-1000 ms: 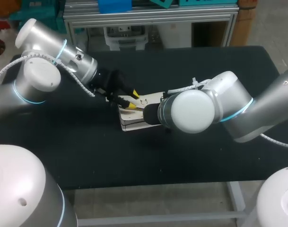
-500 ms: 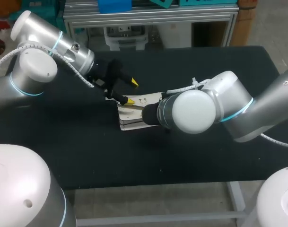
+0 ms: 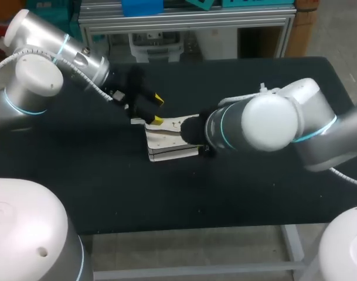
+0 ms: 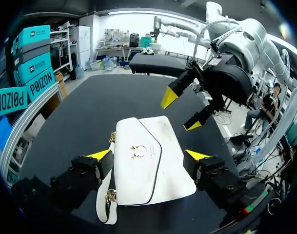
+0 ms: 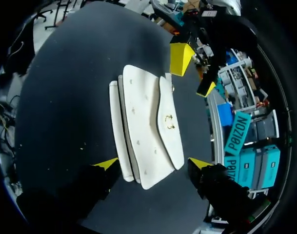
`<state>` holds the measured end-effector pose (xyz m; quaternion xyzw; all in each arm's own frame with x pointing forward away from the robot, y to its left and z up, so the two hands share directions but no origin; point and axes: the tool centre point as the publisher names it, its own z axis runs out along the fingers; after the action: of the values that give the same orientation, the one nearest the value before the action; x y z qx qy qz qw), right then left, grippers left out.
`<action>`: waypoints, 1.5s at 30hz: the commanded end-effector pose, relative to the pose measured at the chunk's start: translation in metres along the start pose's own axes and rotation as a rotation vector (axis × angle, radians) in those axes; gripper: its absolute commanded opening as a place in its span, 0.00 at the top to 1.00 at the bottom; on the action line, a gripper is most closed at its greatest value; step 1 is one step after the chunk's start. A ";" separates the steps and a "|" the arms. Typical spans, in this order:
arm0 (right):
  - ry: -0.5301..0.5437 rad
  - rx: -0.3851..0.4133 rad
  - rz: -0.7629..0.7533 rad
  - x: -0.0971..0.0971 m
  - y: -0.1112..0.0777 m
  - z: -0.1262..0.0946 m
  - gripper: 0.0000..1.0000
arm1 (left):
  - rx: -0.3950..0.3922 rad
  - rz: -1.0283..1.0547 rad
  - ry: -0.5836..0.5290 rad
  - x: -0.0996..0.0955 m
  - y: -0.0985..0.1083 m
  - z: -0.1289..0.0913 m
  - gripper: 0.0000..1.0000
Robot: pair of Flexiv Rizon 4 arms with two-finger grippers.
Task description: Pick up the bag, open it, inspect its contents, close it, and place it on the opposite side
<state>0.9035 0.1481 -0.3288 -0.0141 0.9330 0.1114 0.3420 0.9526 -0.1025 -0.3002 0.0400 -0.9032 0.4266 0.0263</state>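
Observation:
A white bag (image 3: pixel 169 140) with a gold clasp (image 4: pixel 138 151) lies flat on the black table (image 3: pixel 96 181), its flap down. My left gripper (image 3: pixel 158 110) hovers at the bag's far left corner, open. In the left wrist view the bag (image 4: pixel 146 165) lies under and between the spread fingers of the left gripper (image 4: pixel 148 155), held by neither. My right gripper (image 5: pixel 153 163) is also open, above the bag (image 5: pixel 143 126) from the opposite side. Each wrist view shows the other gripper: the right gripper (image 4: pixel 181 111) and the left gripper (image 5: pixel 193 73). In the head view the right wrist (image 3: pixel 196 130) hides its fingers.
The bag's short strap with gold rings (image 4: pixel 107 204) lies at its end under my left gripper. Bare black tabletop (image 3: pixel 242 187) surrounds the bag. The front table edge (image 3: pixel 184 229) is near; an aluminium frame (image 3: pixel 184 23) stands behind the far edge.
Both grippers have opened and let go of the bag, which has settled flat. The left gripper rose a little; the right gripper rose a little too.

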 end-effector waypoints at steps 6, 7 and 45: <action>0.149 -0.041 0.075 -0.043 -0.020 -0.032 0.00 | -0.054 -0.367 -0.069 0.012 0.016 -0.023 0.00; 0.172 -0.068 0.100 -0.047 -0.020 -0.034 0.00 | -0.076 -0.426 -0.093 0.013 0.017 -0.025 0.00; 0.493 0.249 0.540 -0.090 -0.015 -0.036 0.00 | -0.183 -1.223 -0.475 0.000 0.008 -0.032 0.00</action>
<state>0.9424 0.1159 -0.2573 0.2372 0.9489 0.1655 0.1260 0.9549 -0.0718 -0.2928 0.5246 -0.7842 0.3197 0.0870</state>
